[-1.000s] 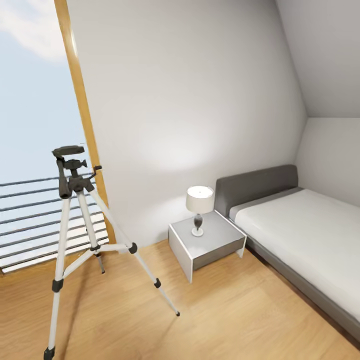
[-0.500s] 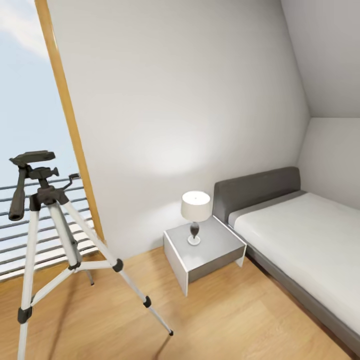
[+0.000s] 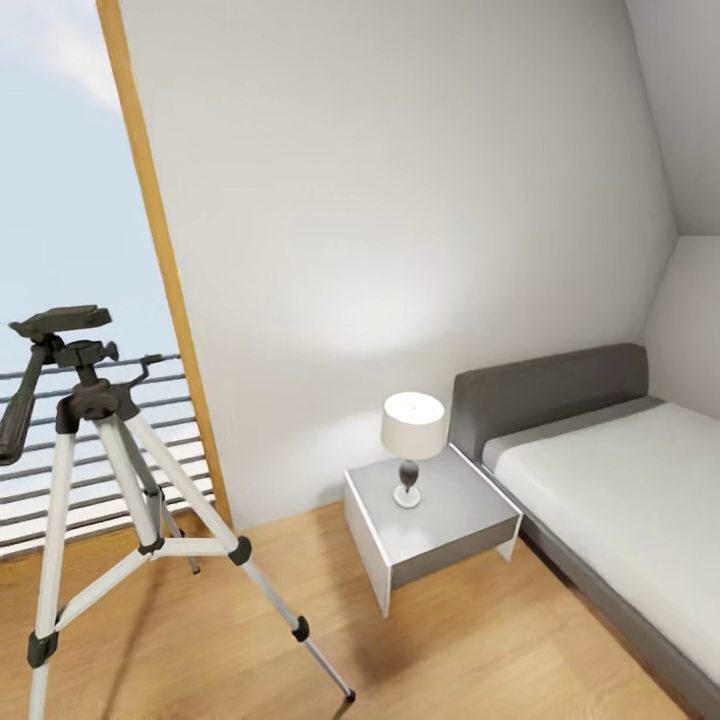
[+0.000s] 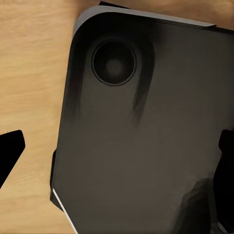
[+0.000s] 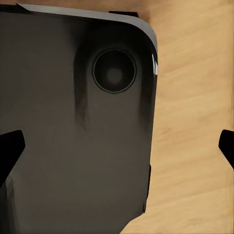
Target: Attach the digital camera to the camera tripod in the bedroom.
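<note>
- In the left wrist view, the left pincer (image 4: 117,161) had its dark fingertips (image 4: 10,148) spread wide, one at each edge of the picture, with nothing between them; below it lay a dark rounded panel (image 4: 146,141) of the robot's own base with a round recessed disc, over the light wood floor (image 4: 29,73).
- In the right wrist view, the right pincer (image 5: 117,151) was likewise spread wide and held nothing, its fingertips (image 5: 9,148) far apart over the same kind of dark panel (image 5: 63,146) and wood floor (image 5: 195,122).
- In the head view, the camera tripod (image 3: 95,470) stood nearest, at the left on the floor (image 3: 450,650), its silver legs splayed and its black pan head bare on top, the long handle slanting down to the left.
- Just behind the tripod ran a wooden door frame (image 3: 160,270), with a railing (image 3: 150,420) and sky beyond it.
- Farther right, against the white wall (image 3: 400,200), a grey nightstand (image 3: 440,525) carried a small white-shaded lamp (image 3: 412,440).
- Beside the nightstand stood the grey low bed (image 3: 620,480) with its white mattress, under the sloped ceiling.
</note>
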You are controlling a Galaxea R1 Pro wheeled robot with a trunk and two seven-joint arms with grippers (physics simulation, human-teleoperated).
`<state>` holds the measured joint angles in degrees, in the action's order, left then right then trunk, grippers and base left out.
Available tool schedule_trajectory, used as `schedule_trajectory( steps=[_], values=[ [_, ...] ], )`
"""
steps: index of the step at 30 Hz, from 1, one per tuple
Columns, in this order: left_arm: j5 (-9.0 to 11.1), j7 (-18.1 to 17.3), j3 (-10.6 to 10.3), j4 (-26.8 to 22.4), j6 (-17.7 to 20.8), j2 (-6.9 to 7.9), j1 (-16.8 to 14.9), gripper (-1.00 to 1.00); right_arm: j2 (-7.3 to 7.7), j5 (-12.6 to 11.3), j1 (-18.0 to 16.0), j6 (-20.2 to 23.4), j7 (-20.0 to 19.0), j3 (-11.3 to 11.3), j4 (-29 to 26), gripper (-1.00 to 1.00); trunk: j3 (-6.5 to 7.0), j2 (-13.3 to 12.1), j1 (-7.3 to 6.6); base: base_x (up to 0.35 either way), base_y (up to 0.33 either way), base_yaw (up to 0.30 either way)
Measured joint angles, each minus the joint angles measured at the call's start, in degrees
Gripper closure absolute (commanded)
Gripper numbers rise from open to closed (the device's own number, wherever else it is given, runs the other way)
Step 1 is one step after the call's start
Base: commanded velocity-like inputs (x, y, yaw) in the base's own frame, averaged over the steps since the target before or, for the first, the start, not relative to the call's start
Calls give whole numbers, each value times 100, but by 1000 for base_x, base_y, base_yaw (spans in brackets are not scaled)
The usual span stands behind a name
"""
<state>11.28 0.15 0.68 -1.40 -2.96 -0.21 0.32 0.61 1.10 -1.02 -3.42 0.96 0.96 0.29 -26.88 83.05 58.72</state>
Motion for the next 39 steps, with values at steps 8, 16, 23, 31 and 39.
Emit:
schedule_trajectory(
  steps=[8,16,23,31,39],
  values=[
    [41,0,6,0,-4,3,0,-100,-3,1,0,0,0,9,0,-100,0,0,1,12,-5,272],
    [479,0,7,0,-4,4,0,-100,-2,1,0,0,0,16,-1,-100,0,0,1,2,-1,273],
    [1021,-1,2,0,-11,5,0,-100,0,1,0,0,0,20,-1,-100,0,0,1,0,0,273],
    [1105,-6,-7,0,-12,4,0,-100,-1,1,0,0,0,24,-1,-100,0,1,1,0,0,273],
    [1120,-7,-2,0,-13,4,0,-100,0,1,0,0,0,25,0,-100,0,1,1,0,0,273]
  ],
)
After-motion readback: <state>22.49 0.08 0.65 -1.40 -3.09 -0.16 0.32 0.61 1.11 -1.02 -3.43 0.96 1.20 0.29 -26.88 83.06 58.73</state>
